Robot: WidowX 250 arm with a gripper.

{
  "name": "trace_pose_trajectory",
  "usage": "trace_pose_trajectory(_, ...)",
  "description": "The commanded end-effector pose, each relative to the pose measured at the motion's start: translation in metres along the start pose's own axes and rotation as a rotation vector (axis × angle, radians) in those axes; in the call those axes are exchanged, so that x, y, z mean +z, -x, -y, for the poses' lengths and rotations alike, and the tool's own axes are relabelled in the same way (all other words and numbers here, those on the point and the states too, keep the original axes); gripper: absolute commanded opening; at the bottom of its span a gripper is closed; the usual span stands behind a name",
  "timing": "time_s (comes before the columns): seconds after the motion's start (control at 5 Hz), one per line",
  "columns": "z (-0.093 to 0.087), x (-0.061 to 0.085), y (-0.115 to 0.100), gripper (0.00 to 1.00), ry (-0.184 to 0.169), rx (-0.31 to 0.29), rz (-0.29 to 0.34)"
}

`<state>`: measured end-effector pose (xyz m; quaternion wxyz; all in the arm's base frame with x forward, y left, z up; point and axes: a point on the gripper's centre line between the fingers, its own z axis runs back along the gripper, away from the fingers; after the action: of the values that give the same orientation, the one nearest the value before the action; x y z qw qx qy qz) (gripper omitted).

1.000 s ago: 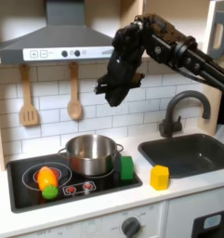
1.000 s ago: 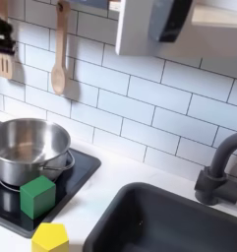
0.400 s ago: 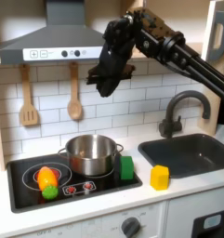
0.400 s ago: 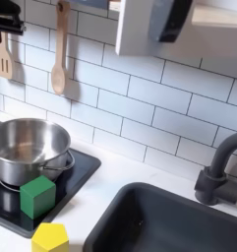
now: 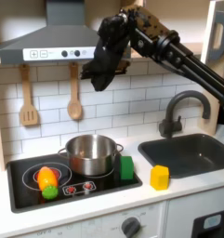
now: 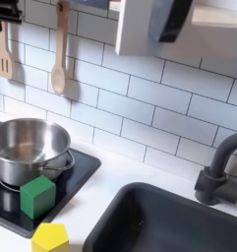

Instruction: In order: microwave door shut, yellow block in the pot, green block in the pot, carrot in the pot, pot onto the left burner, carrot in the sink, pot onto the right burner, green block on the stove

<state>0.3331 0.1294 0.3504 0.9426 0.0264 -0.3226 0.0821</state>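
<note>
Hanging on the tiled wall at the first exterior view's left are a wooden spatula (image 5: 28, 97) and a wooden spoon (image 5: 74, 96), under a grey range hood (image 5: 48, 42). Below them the stove (image 5: 20, 182) is lying flat on the white counter (image 5: 178, 191), and the carrot (image 5: 47, 178) is resting on its left burner with the lime-green tip toward the front edge. Sitting on the right burner is the pot (image 5: 90, 153), open and with nothing showing over its rim. The green block (image 5: 126, 168) is standing just beside the pot on the stove's right edge; in the second exterior view that block (image 6: 36, 196) is standing in front of the pot (image 6: 27, 150). High above the pot the gripper (image 5: 102, 78) is hanging in the air in front of the tiles, well apart from every object, and its dark fingers are too blurred to tell whether they are spread or pressed together. The yellow block (image 5: 159, 177) is sitting on the counter between the stove and the sink (image 5: 191, 153), near the sink's left rim. A black faucet (image 5: 179, 111) is curving over the basin at the first exterior view's right.
</note>
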Motion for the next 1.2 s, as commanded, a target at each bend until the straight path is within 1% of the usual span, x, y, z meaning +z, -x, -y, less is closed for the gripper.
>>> trace_pose_trajectory(0.0, -0.002, 0.0, -0.013, 0.0, 0.007, -0.006, 0.051)
trace_pose_trajectory(0.6, -0.008, -0.001, -0.034, 0.0, 0.012, 0.003, 0.102)
trace_pose_trajectory(0.8, -0.009, 0.003, -0.04, 0.0, 0.024, 0.002, 0.124)
trace_pose_trajectory(1.0, -0.003, 0.01, -0.05, 0.0, 0.036, -0.025, 0.161)
